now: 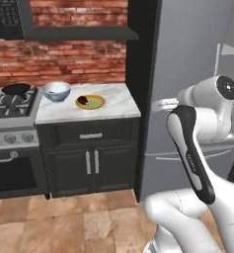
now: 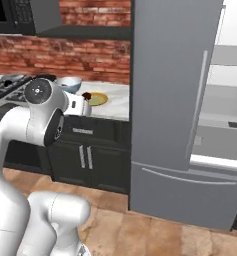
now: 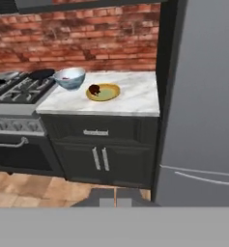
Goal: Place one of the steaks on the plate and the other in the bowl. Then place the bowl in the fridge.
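While the arm stood back from the cabinets, its fingers (image 3: pixel 115 201) were closed together and gripped nothing; their 2 light grey tips met at the bottom of the hand view, pointed toward the lower cabinet doors.

The plate (image 1: pixel 90 102) lay on the marble surface (image 1: pixel 116 104), roughly mid-surface and toward its front edge. The dark brown steak (image 1: pixel 82 102) sat on the plate's left side, overlapping the rim nearest the stove. In the hand view the same steak (image 3: pixel 93 89) showed on the plate (image 3: pixel 104 92) at its left edge.

The bowl (image 1: pixel 56 91) stood upright at the surface's back left corner, just beside the plate but apart from it. A small reddish patch (image 3: pixel 65 77) showed inside the bowl (image 3: pixel 70 77) in the hand view; too small to say with certainty that it was the red steak.

The stove (image 1: pixel 10 106) adjoined the surface's left edge, with a black pan (image 1: pixel 16 89) on a rear burner near the bowl.

The fridge (image 2: pixel 170 100) stood against the surface's right edge. In the right base view its right door was swung open, white interior (image 2: pixel 225 110) visible beyond the grey door (image 2: pixel 165 85); bottom drawer (image 2: pixel 185 192) closed. A brick wall (image 3: pixel 77 38) ran behind the surface.
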{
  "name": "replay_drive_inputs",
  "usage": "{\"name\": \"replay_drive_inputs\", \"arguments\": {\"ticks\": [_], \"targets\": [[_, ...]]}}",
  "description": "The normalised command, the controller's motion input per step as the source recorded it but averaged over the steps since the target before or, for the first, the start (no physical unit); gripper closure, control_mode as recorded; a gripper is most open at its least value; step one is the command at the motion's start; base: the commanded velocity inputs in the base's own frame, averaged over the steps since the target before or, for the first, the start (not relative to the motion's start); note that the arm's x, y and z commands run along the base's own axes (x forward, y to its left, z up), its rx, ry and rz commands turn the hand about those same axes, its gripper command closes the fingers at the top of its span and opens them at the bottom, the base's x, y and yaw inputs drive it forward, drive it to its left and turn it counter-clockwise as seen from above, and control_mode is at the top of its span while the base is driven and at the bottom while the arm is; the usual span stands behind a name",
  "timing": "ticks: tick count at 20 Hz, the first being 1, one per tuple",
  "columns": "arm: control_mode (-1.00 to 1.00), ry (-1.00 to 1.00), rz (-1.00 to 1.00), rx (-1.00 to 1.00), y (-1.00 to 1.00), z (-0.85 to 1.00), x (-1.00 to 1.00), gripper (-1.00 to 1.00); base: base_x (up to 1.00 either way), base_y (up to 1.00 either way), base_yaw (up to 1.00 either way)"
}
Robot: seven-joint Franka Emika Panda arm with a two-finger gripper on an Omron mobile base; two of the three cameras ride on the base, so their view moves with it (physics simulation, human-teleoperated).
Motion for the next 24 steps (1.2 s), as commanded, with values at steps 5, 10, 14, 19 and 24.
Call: {"name": "replay_drive_inputs", "arguments": {"ticks": [5,10,14,19,24], "targets": [[1.0,0.0,0.0,0.0,0.0,0.0,0.0,1.0,0.88,1.0,-0.14],[1.0,0.0,0.0,0.0,0.0,0.0,0.0,1.0,1.0,1.0,-0.18],[1.0,0.0,0.0,0.0,0.0,0.0,0.0,1.0,1.0,0.84,-0.18],[1.0,0.0,0.0,0.0,0.0,0.0,0.0,1.0,0.89,0.53,-0.17],[1.0,0.0,0.0,0.0,0.0,0.0,0.0,-1.0,0.93,-0.17,-0.15]]}}
